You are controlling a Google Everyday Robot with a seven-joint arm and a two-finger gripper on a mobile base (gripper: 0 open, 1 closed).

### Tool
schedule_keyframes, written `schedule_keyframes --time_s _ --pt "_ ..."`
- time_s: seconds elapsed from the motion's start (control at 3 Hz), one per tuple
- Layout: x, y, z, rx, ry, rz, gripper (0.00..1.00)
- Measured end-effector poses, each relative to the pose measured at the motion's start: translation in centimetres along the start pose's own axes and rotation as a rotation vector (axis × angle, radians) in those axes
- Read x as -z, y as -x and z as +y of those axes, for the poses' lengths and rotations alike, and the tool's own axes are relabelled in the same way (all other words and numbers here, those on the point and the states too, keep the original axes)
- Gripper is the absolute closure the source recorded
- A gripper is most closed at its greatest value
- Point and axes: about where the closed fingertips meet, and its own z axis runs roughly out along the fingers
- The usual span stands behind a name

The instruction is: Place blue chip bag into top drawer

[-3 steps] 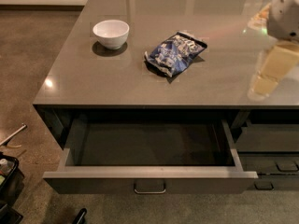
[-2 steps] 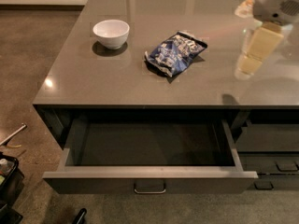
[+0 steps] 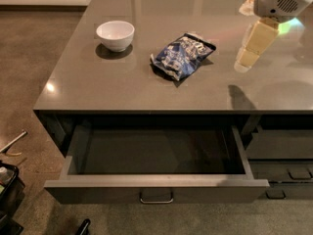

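- Since the earlier frames, we note that the gripper (image 3: 246, 58) has shifted left along the table's right side, away from the right edge and toward the bag; nothing else has moved.
- We find the gripper hanging above the table (image 3: 146, 89), near the right edge and about level with the bag. It casts a shadow (image 3: 237, 97) on the surface closer to the front edge.
- The gripper is open. It is apart from the bag and touches nothing that we can see.
- We record the blue chip bag (image 3: 182, 56) lying flat around the middle of the table top, tilted on a diagonal, between the bowl and the gripper.
- A white bowl (image 3: 115, 35) stands upright toward the left edge, apart from the bag.
- The top drawer (image 3: 156, 189) is pulled open below the front edge, its handle (image 3: 156, 199) centred on its front; the bag is not in it.
- Narrower drawer fronts (image 3: 281, 151) sit shut under the front right corner.
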Motion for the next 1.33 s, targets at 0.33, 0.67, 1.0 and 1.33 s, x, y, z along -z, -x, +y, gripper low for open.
schedule_keyframes --time_s 0.33,0.67,1.0,1.33 --pt "-1.0 -1.6 -0.8 -0.098 -0.004 -0.033 0.00" --pt "-3.7 -1.7 -3.6 -0.166 0.005 -0.095 0.00" --pt "-7.1 -0.4 -5.5 -0.192 0.050 -0.143 0.00" --pt "-9.9 1.4 -6.5 -0.188 0.097 -0.168 0.00"
